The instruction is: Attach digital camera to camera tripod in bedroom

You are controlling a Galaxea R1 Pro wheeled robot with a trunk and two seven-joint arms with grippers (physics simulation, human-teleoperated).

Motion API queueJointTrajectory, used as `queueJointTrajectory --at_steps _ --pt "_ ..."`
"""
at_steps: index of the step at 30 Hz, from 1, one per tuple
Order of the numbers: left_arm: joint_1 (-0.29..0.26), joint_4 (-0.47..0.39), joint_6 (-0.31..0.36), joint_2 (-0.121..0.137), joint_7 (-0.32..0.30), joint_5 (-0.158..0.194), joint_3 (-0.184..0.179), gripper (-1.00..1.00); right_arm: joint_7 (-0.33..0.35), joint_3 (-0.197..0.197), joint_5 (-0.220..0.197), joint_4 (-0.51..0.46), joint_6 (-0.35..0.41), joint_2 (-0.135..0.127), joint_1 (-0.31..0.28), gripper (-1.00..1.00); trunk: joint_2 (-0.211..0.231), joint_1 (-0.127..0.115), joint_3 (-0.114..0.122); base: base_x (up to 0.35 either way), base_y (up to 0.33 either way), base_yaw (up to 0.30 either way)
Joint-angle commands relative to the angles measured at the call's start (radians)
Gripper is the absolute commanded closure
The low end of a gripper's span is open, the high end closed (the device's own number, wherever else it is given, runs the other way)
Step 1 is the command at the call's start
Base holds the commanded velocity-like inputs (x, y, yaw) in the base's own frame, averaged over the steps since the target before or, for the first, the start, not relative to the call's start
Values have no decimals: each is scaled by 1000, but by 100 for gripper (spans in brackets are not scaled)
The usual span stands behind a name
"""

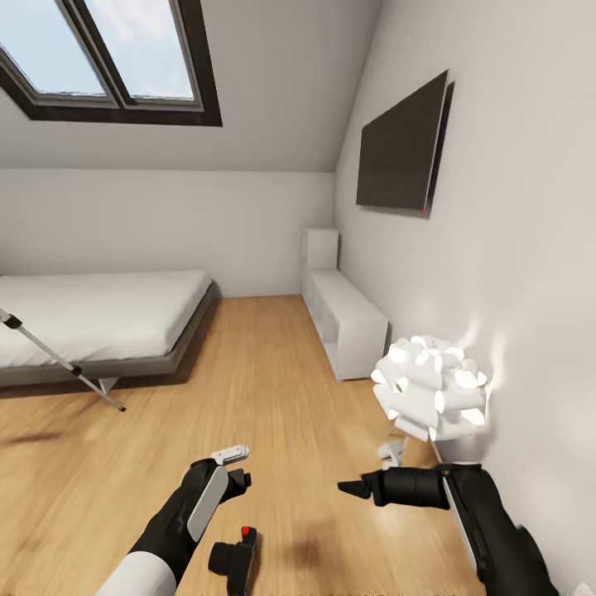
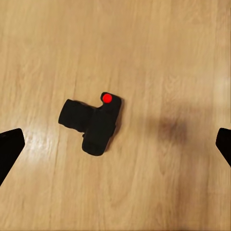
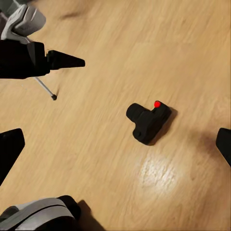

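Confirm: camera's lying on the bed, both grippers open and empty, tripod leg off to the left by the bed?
Not quite. The digital camera lies on the wood floor, as the left wrist view shows. The rest holds: left gripper and right gripper open and empty, camera tripod at left by the bed.

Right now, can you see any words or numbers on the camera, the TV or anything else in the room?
No, none can be read.
The digital camera on the wood floor is plain black, with only a red button.
The dark wall screen shows just a tiny red dot at a lower corner.
Neither the left gripper nor the right gripper carries any lettering.
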Motion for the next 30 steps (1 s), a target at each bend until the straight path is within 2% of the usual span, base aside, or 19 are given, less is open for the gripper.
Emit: queueJointTrajectory --at_steps 1,8,21,23,26,27,29,30 --pt "-1 -2 2 0 10 10 -2 -100 22 -2 8 -6 7 -8 -1 -100 -8 4 -4 0 0 0" --pt "-1 -6 0 0 10 10 -2 -100 58 -3 5 -19 11 -36 -2 -100 -57 31 -26 0 0 0" --pt "-1 -10 0 1 -2 12 -3 -100 67 -3 8 -16 12 -42 -1 -100 -141 77 -68 0 0 0" --pt "-1 -10 1 2 -53 12 -2 -100 67 -4 7 -13 12 -42 -2 -100 -141 78 -75 0 0 0" --pt "-1 -11 1 3 -89 12 -2 -100 67 -4 7 -12 12 -42 -2 -100 -142 79 -87 0 0 0" --pt "-1 -10 2 7 -154 11 -1 -100 67 -4 7 -12 13 -42 -2 -100 -142 80 -91 0 0 0" --pt "-1 -10 3 12 -191 11 -1 -100 67 -4 7 -12 13 -42 -2 -100 -143 81 -99 0 0 0" --pt "-1 -10 3 12 -191 11 -1 -100 67 -4 7 -12 13 -42 -2 -100 -143 81 -103 0 0 0"
